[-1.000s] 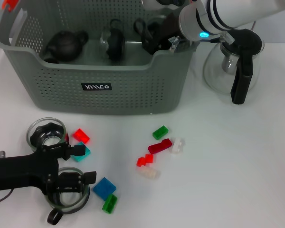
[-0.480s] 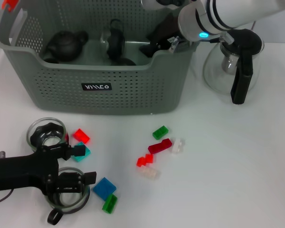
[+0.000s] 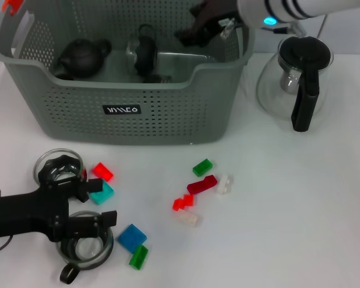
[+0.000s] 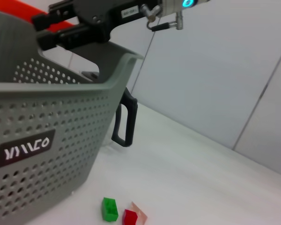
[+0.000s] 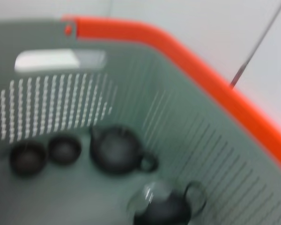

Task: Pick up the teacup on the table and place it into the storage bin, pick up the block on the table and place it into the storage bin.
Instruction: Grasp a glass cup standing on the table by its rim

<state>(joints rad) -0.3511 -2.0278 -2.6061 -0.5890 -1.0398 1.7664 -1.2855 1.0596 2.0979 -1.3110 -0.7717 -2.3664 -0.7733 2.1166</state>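
The left gripper point(image 3: 93, 207), fingers apart, hovers low over a glass teacup point(image 3: 86, 250) on the table point(image 3: 288, 210), handle toward the robot. Closing off-centre could tip or skid it into the blue block point(image 3: 132, 237). The right gripper point(image 3: 195, 30) is above the bin point(image 3: 138, 111), whose long axis runs left-right; its fingers are half open and opening.

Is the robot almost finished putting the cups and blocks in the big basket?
Not yet. The storage bin already holds a dark teapot and other teaware. The right gripper is above the bin's far corner. The left gripper is at a glass cup on the table. The coloured blocks all lie outside.
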